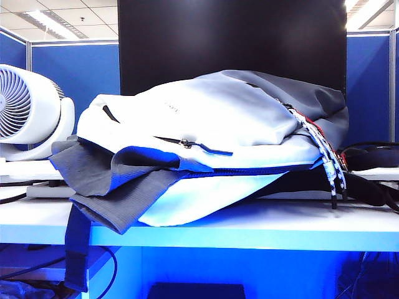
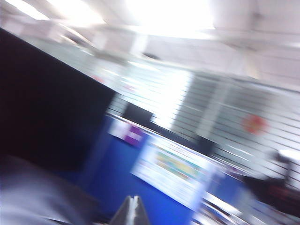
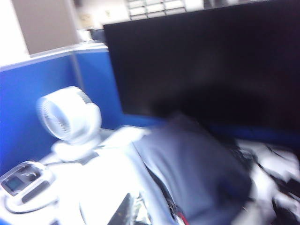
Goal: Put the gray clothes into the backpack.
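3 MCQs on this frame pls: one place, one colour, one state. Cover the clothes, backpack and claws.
1. Where do the gray clothes show in the exterior view?
A. Spilling from the backpack's left opening, over the table edge
B. Folded on the fan
C. Held up by a claw

2. Main colour of the backpack's top panel?
A. Red
B. White to light gray
C. Green

3. State of the left claw and the right claw, both raised off the table?
A. Both wide open
B. Both shut, holding nothing
C. One grips the cords

Answers: 1 A, the fabric hangs from the opening past the table edge. 2 B, the panel is pale. 3 B, the tips meet, empty, in the wrist views.
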Action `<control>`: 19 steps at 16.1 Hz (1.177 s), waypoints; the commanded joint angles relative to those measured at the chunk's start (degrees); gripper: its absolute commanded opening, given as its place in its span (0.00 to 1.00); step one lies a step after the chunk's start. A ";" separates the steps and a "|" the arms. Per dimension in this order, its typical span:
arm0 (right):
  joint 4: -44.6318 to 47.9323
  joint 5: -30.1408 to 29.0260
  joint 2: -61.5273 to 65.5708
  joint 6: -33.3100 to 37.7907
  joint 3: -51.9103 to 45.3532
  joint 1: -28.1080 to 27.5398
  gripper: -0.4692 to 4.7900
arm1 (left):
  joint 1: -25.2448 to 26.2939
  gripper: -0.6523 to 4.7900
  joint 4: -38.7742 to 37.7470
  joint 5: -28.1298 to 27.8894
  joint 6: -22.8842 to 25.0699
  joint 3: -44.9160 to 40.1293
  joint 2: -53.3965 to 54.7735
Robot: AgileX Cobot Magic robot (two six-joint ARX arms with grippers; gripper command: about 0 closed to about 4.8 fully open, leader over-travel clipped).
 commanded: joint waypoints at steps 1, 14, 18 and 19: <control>1.44 3.39 -5.49 5.66 -6.86 -0.02 0.08 | -12.00 0.11 1.95 2.34 1.57 -2.12 -0.81; 12.44 4.20 -18.47 6.36 -30.25 0.00 0.09 | -19.08 0.11 -4.50 5.18 12.37 -21.40 -21.42; 18.23 4.17 -18.49 6.36 -36.52 0.00 0.09 | -16.70 0.11 -21.46 2.23 27.02 -27.17 -21.79; 20.74 4.20 -18.45 6.19 -38.03 0.00 0.09 | -16.76 0.11 -30.56 -0.52 34.03 -27.61 -21.79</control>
